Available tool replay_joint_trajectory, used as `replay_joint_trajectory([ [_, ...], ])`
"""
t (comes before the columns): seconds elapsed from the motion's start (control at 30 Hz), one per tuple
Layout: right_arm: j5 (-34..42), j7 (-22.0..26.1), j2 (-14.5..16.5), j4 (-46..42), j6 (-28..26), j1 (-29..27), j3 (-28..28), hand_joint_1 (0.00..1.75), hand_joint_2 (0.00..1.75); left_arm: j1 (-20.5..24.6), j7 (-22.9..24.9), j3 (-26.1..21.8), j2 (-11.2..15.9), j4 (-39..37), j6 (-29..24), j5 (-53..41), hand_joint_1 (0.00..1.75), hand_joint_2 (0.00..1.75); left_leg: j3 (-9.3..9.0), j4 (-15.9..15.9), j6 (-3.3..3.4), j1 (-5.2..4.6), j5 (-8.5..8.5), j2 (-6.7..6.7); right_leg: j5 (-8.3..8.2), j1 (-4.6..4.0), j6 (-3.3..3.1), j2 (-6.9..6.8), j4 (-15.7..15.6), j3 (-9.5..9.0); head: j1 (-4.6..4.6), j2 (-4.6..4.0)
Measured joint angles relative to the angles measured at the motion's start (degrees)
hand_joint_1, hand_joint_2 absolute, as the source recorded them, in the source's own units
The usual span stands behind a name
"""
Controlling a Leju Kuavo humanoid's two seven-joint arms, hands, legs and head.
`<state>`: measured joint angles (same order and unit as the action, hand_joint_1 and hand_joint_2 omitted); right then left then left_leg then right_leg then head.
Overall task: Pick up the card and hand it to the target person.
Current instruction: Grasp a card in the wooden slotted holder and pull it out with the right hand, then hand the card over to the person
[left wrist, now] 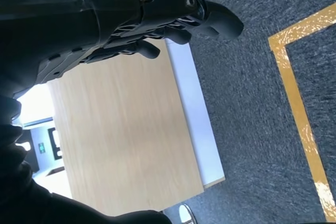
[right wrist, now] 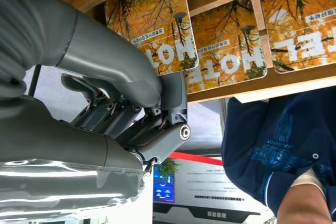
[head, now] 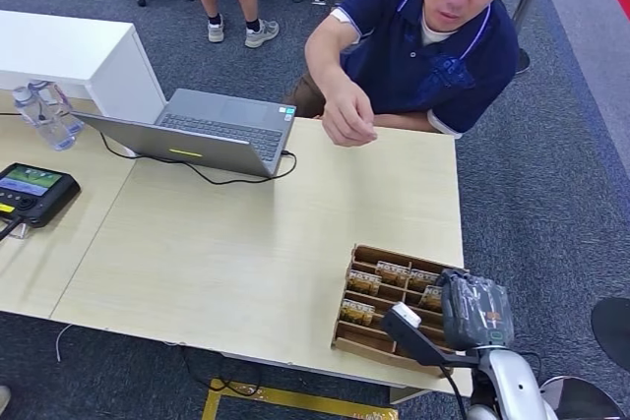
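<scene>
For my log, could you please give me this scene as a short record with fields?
Table: light wood
Tray: wooden, compartmented, at the table's near right corner
Cards: orange, lying in the tray
Right robot hand: over the tray, at a card's edge; grip unclear
Left robot hand: open, beside the table
Person: seated across the table, hand over the far edge
Laptop: open, far left

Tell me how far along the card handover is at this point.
Early stage. The right robot hand is at the wooden card box, fingers at a card that is not yet lifted out. Left: grasp it, lift it and pass it to the person seated across the table.
</scene>
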<state>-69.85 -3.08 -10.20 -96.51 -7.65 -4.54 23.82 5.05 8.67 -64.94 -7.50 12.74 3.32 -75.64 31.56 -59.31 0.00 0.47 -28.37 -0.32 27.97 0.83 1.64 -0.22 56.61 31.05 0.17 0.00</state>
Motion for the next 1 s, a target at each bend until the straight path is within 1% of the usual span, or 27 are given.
replay_joint_trajectory([
  [0.1, 0.1, 0.1, 0.3, 0.0, -2.2, 0.6, -0.1, 1.73, 1.75, 0.0, 0.3, 0.0, 0.0, 0.0, -0.2, 0.1, 0.00, 1.75, 0.00, 0.0, 0.00, 0.00, 0.00, 0.00, 0.00, 0.00, 0.00, 0.00, 0.0, 0.00, 0.00, 0.00],
  [0.23, 0.7, 0.5, 1.0, -0.2, -8.3, 1.8, -1.0, 1.73, 1.75, 0.0, 0.5, 0.0, 0.0, 0.0, -0.4, 0.1, 0.00, 1.75, 0.00, 0.0, 0.00, 0.00, 0.00, 0.00, 0.00, 0.00, 0.00, 0.00, 0.0, 0.00, 0.00, 0.00],
  [0.37, 1.3, 1.2, 1.9, -0.9, -12.4, 2.5, -1.5, 1.73, 1.75, 0.0, 0.5, 0.0, 0.0, 0.0, -0.5, 0.1, 0.00, 1.75, 0.00, 0.0, 0.00, 0.00, 0.00, 0.00, 0.00, 0.00, 0.00, 0.00, 0.0, 0.00, 0.00, 0.00],
  [0.5, 2.4, 2.7, 3.4, -1.9, -18.0, 3.1, -2.3, 1.73, 1.75, 0.0, 0.7, 0.0, -0.1, 0.0, -0.5, 0.0, 0.00, 1.75, 0.00, 0.0, 0.00, 0.00, 0.00, 0.00, 0.00, 0.00, 0.00, 0.02, 0.0, 0.00, 0.00, 0.00],
  [0.6, 3.0, 3.7, 4.6, -2.8, -20.3, 3.5, -2.7, 1.73, 1.75, 0.0, 1.1, 0.0, -0.1, 0.0, -0.5, -0.1, 0.00, 1.75, -0.01, 0.0, -0.01, 0.00, 0.01, 0.00, 0.00, 0.00, 0.00, 0.03, 0.0, 0.00, 0.00, 0.00],
  [0.73, 4.3, 4.7, 6.1, -3.7, -21.7, 4.3, -3.4, 1.73, 1.75, 0.0, 1.7, 0.0, -0.2, 0.0, -0.5, -0.1, 0.00, 1.75, -0.01, 0.0, -0.01, 0.00, 0.01, 0.01, 0.00, 0.00, 0.00, 0.03, 0.0, 0.00, 0.00, 0.00],
  [0.8, 6.9, 5.9, 6.6, -3.8, -21.0, 4.7, -3.7, 1.73, 1.75, 0.0, 2.0, 0.0, -0.2, 0.0, -0.5, -0.1, 0.00, 1.75, 0.00, 0.0, -0.01, 0.00, 0.01, 0.00, 0.00, 0.00, 0.00, 0.04, 0.0, 0.00, 0.00, 0.00],
  [0.9, 15.7, 9.2, 7.3, -3.5, -17.4, 6.3, -3.8, 1.73, 1.75, 0.1, 2.2, 0.0, -0.3, 0.0, -0.2, -0.5, 0.00, 1.75, 0.00, 0.0, -0.01, 0.00, 0.01, 0.01, 0.00, 0.00, 0.00, 0.09, 0.0, 0.00, 0.00, 0.00],
  [1.0, 25.4, 13.7, 8.5, -1.2, -14.4, 9.8, -3.8, 1.73, 1.75, 0.2, 2.3, 0.0, -0.4, 0.0, 0.1, -1.3, 0.00, 1.75, -0.01, 0.0, -0.05, 0.01, 0.04, 0.02, -0.01, 0.00, 0.00, 0.11, 0.0, 0.00, -0.01, 0.00],
])
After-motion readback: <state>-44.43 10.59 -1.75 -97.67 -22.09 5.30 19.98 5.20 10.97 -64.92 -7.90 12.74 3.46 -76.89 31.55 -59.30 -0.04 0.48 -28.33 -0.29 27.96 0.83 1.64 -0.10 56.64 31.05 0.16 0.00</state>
